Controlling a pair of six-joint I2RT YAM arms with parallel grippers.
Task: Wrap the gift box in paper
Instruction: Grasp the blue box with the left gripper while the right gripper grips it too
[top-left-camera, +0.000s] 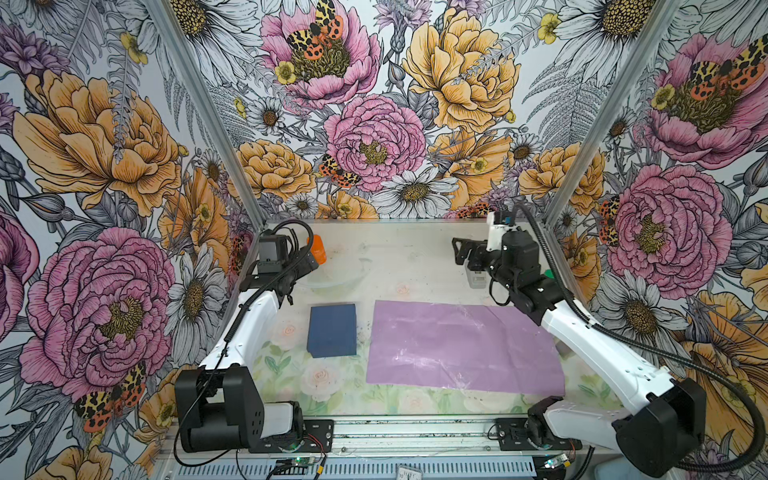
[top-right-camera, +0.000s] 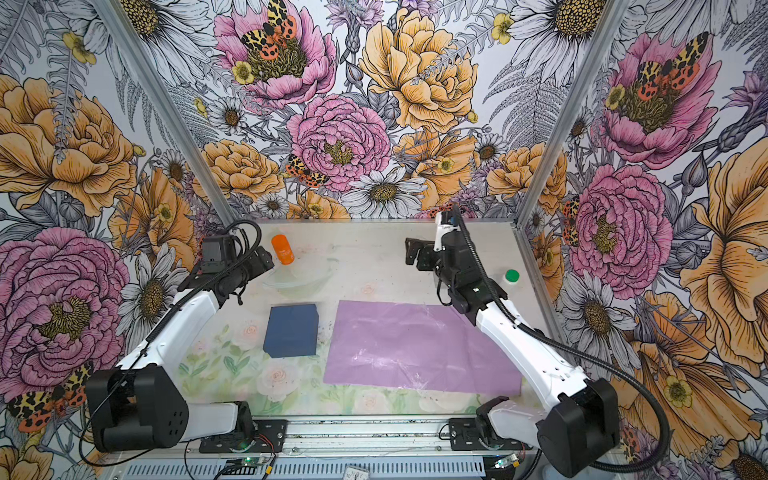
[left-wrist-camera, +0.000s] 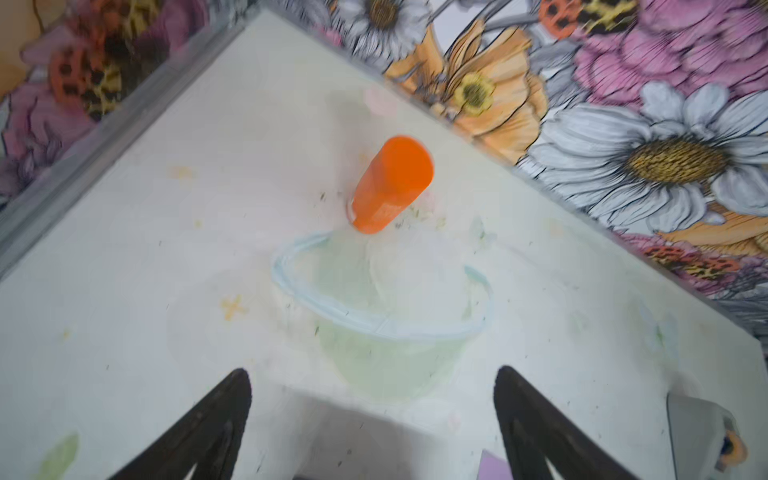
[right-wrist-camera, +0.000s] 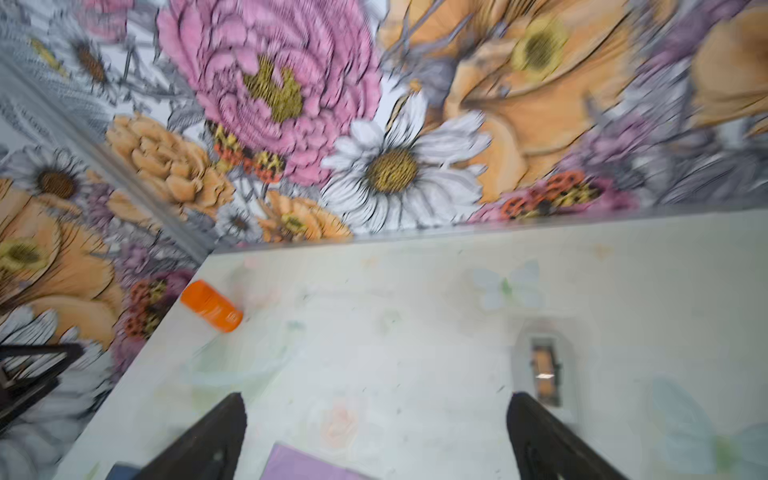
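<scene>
The gift box (top-left-camera: 332, 330) (top-right-camera: 291, 330) is dark navy and lies flat on the table, left of centre. To its right, a small gap away, the paper (top-left-camera: 461, 347) (top-right-camera: 419, 347) lies spread out with its lilac side up. My left gripper (top-left-camera: 309, 266) (left-wrist-camera: 372, 374) hovers behind the box, near the back left of the table, open and empty. My right gripper (top-left-camera: 463, 251) (right-wrist-camera: 376, 399) hangs above the table behind the paper's far edge, also open and empty. A corner of the paper (right-wrist-camera: 307, 463) shows between the right fingers.
An orange bottle (top-left-camera: 318, 249) (left-wrist-camera: 390, 183) stands at the back left, with a clear bowl (top-left-camera: 332, 276) (left-wrist-camera: 382, 316) just in front of it. A grey tape dispenser (top-left-camera: 478, 278) (right-wrist-camera: 544, 365) sits under the right wrist. A green-capped item (top-right-camera: 512, 275) stands by the right wall.
</scene>
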